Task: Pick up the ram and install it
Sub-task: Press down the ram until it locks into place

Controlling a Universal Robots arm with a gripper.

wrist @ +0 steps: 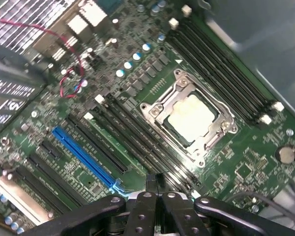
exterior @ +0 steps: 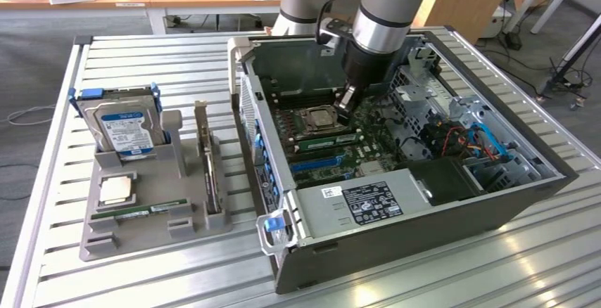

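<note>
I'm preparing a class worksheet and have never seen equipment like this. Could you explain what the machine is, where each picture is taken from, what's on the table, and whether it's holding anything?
The machine is a robot arm ending in a gripper, reaching into an open computer case. One picture comes from a camera off the arm, the other from a camera on its wrist looking down at the motherboard. The gripper is shut just above the memory slots beside the processor socket; whether it grips anything I cannot tell. On the table's grey holder sit a hard drive, a processor chip and a ram stick.
</note>
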